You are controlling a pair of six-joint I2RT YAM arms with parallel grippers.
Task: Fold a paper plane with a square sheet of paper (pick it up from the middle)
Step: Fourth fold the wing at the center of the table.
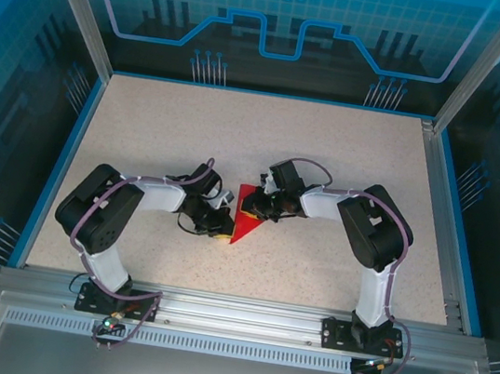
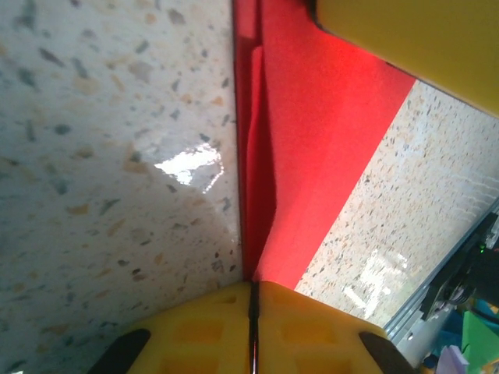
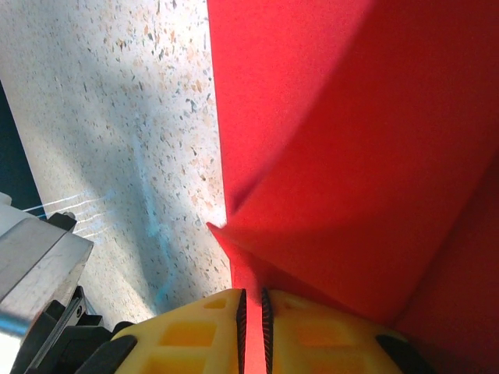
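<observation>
The square sheet of paper (image 1: 246,228) is bright red and lies near the table's middle as a creased triangle with folded layers. My left gripper (image 1: 225,230) is at its left edge, low on the table. In the left wrist view its yellow jaws (image 2: 252,294) are pressed together, and the paper's fold (image 2: 312,140) runs straight into their tip. My right gripper (image 1: 252,209) is at the sheet's upper end. In the right wrist view a red strip of the paper (image 3: 351,156) sits in the narrow gap between the right gripper's (image 3: 251,302) jaws.
A speckled beige table (image 1: 349,155) is bordered by a blue rim and glass walls. A metal rail (image 1: 231,311) with both arm bases runs along the near edge. One yellow finger of the right gripper (image 2: 413,39) shows in the left wrist view, resting on the paper.
</observation>
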